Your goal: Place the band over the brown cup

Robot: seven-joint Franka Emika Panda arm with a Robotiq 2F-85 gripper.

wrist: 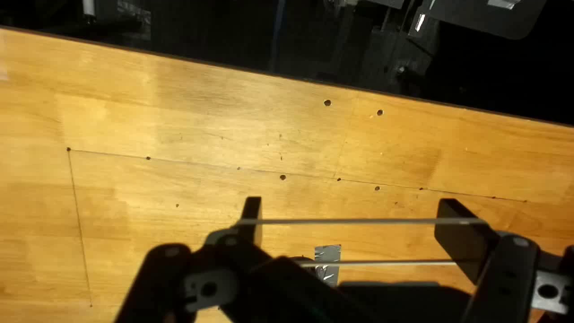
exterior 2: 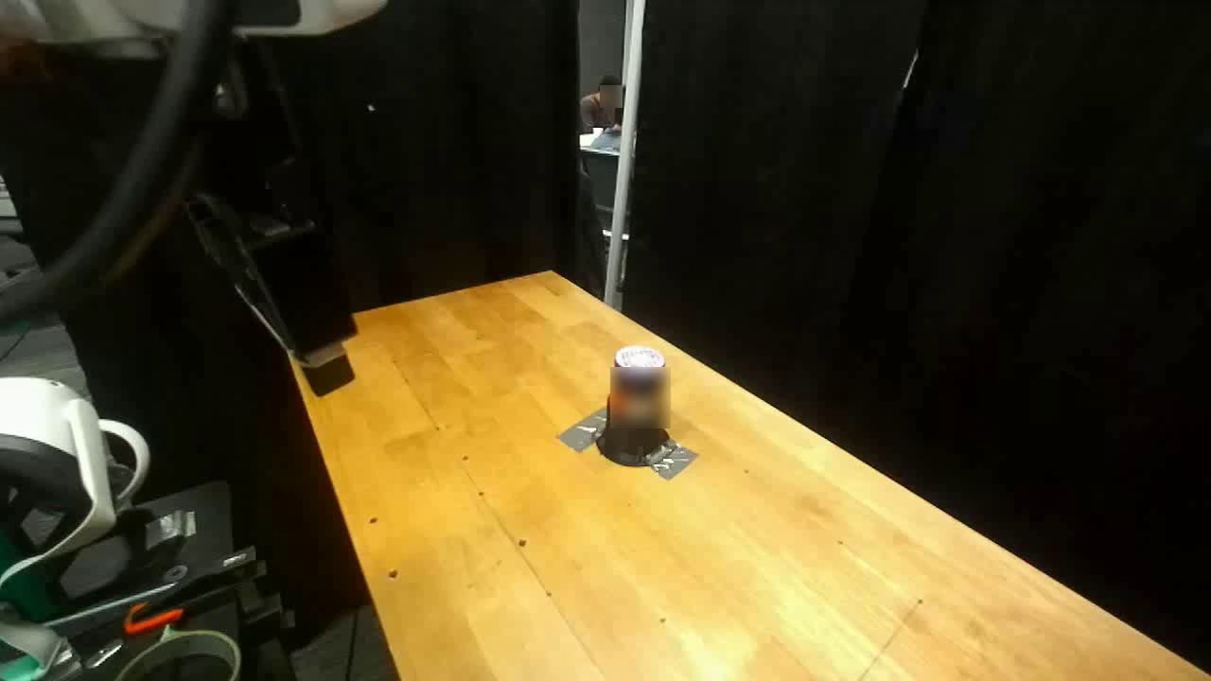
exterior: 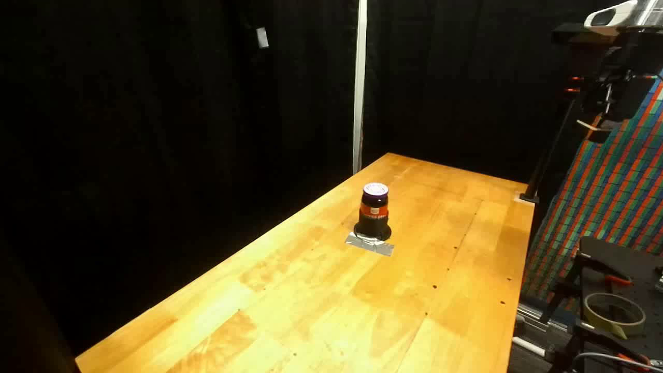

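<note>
The gripper (wrist: 352, 237) hides most of one brown cup (exterior: 374, 210) low in the wrist view; one band (wrist: 350, 221) loops around the two wide-spread fingers (wrist: 462, 242).

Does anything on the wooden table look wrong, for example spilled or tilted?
Nothing looks spilled, and the brown cup stands upright. Only the silver tape at its base is unusual: cups normally stand loose, so it probably anchors this one.
</note>
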